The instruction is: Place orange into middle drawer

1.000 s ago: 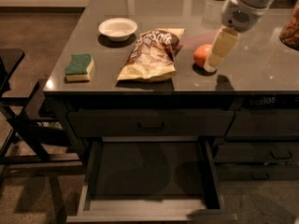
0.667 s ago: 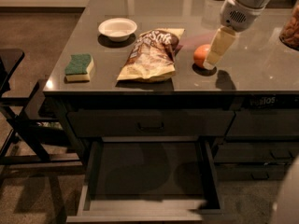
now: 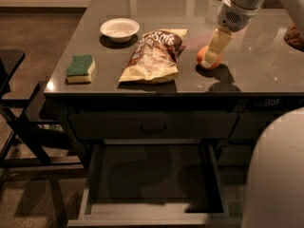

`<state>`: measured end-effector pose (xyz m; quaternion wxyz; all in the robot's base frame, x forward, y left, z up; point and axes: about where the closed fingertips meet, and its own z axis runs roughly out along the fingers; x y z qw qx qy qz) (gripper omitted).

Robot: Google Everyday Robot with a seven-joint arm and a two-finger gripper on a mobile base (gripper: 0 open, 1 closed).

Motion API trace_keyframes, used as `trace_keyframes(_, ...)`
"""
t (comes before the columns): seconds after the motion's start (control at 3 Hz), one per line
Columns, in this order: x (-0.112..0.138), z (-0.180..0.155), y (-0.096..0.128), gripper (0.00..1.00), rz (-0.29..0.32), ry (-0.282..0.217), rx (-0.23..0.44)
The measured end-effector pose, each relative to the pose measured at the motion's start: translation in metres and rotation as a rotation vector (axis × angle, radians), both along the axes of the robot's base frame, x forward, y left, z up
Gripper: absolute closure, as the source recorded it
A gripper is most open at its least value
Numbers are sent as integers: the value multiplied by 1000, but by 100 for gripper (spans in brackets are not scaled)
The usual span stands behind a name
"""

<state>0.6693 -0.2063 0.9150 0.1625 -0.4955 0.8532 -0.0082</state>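
Your bench (image 3: 266,75) carries everything, and the middle drawer (image 3: 142,208) stands pulled out below it, nearer to you than the gripper and lower. The chip bag (image 3: 154,56) lies just left of the gripper (image 3: 209,60) in view. The gripper is above the bench top, reaching in from the upper right and overlapping the orange; whether it is clamped on the fruit, you cannot tell. The sponge (image 3: 80,68) sits far left, the bowl (image 3: 119,29) left and further back. The orange (image 3: 201,56) rests on the bench below the gripper's tip.
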Motion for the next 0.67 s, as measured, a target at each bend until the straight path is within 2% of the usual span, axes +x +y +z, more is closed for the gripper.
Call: trace_keyframes(0.67, 18, -25, 3, 0, -4, 37, 15)
